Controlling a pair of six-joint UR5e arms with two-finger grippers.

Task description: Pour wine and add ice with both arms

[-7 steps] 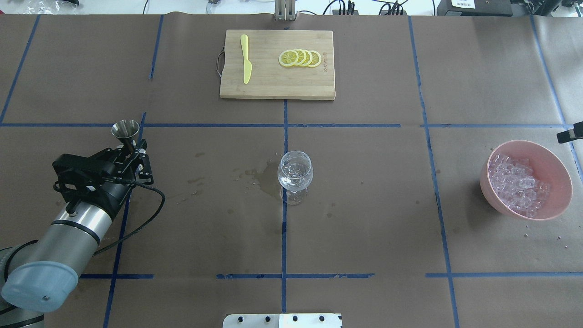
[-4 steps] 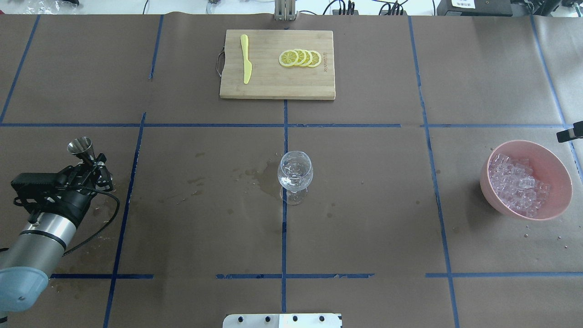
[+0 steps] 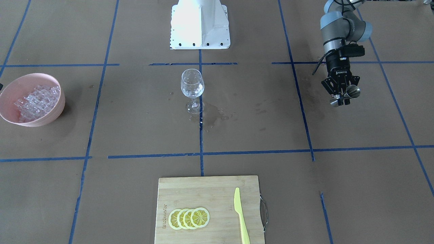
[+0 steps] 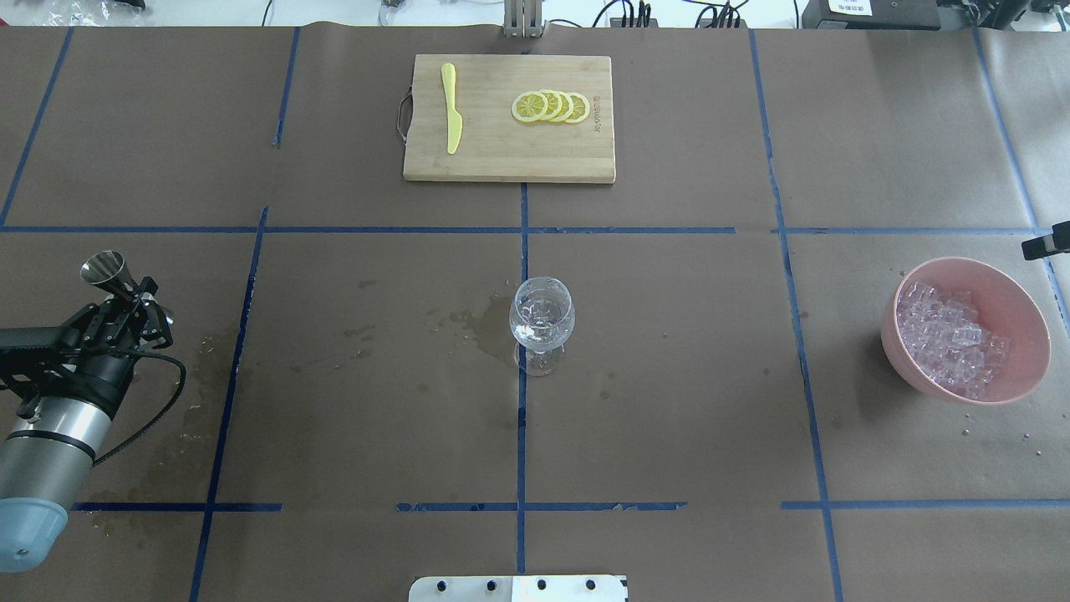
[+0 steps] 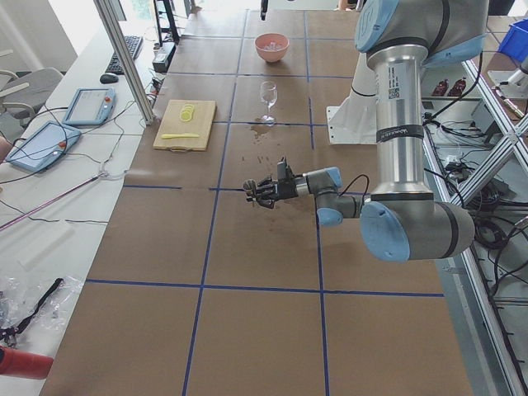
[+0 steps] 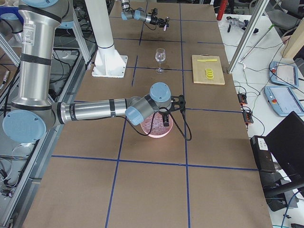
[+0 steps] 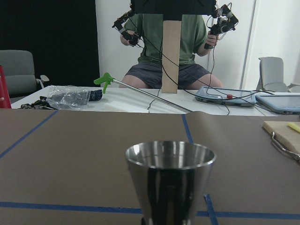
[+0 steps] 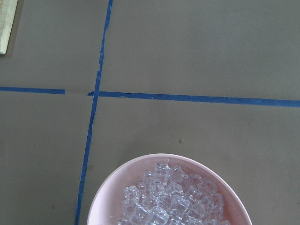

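The brown paper-covered table (image 4: pixel 669 376), gridded with blue tape, carries everything. The grey tubular left arm (image 4: pixel 50 435) reaches over its left side, and the far-side grey right arm (image 6: pixel 90 111) stretches above a round pink bowl (image 4: pixel 1007 293). A clear stemmed wine glass (image 4: pixel 542 316) stands at centre. The black left gripper (image 4: pixel 127 294) pinches a small steel conical measuring cup (image 4: pixel 104 267) upright; what the cup holds cannot be told. The right gripper (image 6: pixel 165 118) hangs over the bowl, its finger spread impossible to tell. The heaped clear ice cubes (image 4: pixel 949 339) lie inside the bowl.

Ice (image 4: pixel 949 339): clear small cubes heaped in pink bowl (image 4: pixel 1021 311). Left gripper (image 4: pixel 134 294) gripped shiny metal cup (image 4: pixel 104 267). Right arm (image 6: pixel 95 110) hung over bowl.
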